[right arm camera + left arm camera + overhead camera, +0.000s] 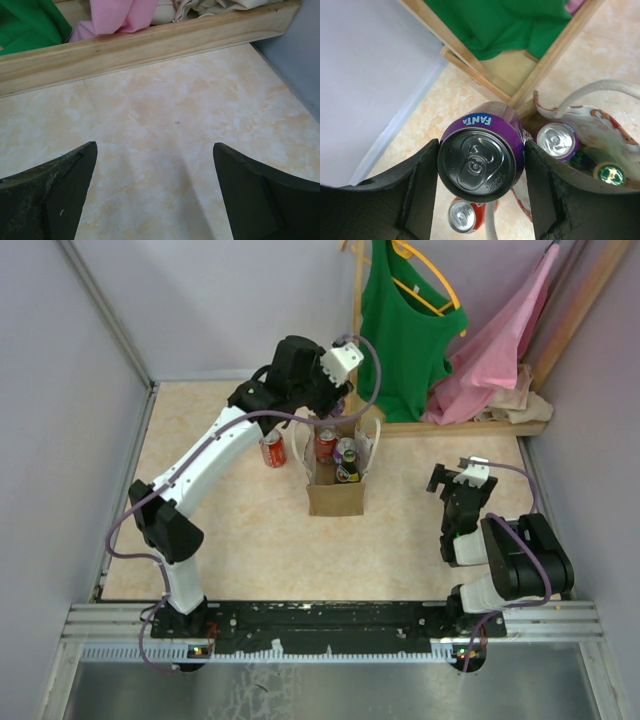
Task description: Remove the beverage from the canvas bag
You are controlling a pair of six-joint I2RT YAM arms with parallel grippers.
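My left gripper (481, 165) is shut on a purple Fanta can (480, 162), held tilted above the table beside the far rim of the canvas bag (335, 495). In the top view the left gripper (333, 403) hovers over the bag's far end. The tan bag stands open with white rope handles (587, 92). Inside it are a second purple can (558, 140), a green bottle (609, 173) and a red can (325, 445). My right gripper (452, 478) is open and empty, low over bare table right of the bag; it also shows in the right wrist view (155, 165).
Another red can (272, 450) stands on the table left of the bag. A wooden rack (470, 425) with a green top (400, 330) and pink cloth (500, 350) stands at the back right. Walls close in the left, back and right sides.
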